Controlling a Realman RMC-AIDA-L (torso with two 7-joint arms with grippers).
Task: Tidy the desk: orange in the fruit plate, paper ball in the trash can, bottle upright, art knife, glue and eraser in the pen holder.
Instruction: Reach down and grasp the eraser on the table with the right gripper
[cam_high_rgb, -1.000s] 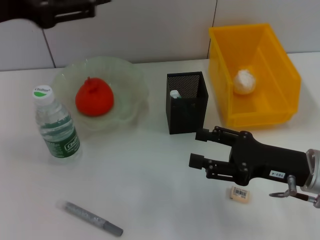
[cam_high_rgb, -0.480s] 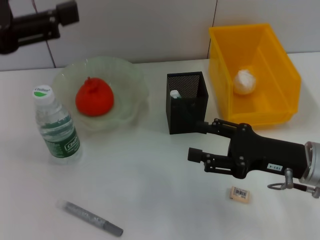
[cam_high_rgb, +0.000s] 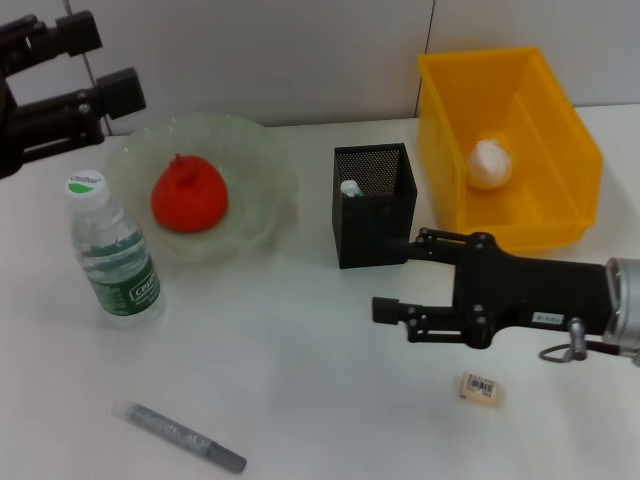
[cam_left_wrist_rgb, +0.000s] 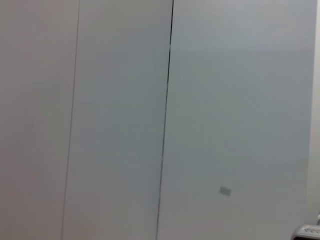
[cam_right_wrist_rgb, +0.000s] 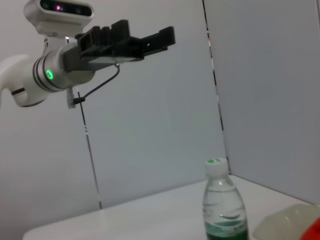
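Trash can (cam_high_rgb: 530, 200) upper right holds what looks like the paper ball (cam_high_rgb: 490, 164); fruit plate (cam_high_rgb: 255, 150) upper left holds orange (cam_high_rgb: 188, 195). Right gripper (cam_high_rgb: 393, 280), jaws spread and empty, hovers center-right before pen holder (cam_high_rgb: 374, 205); left gripper (cam_high_rgb: 105, 68), released, sits upper left. Bottle (cam_high_rgb: 112, 252) upright at left, art knife (cam_high_rgb: 180, 436) lower left, eraser (cam_high_rgb: 479, 387) lower right.

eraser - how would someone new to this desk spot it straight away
Start at the yellow trash can, then drop to the open right gripper hovering near the table's front. The eraser lies flat just beneath that arm: a small beige block, the only thing with a barcode sticker.
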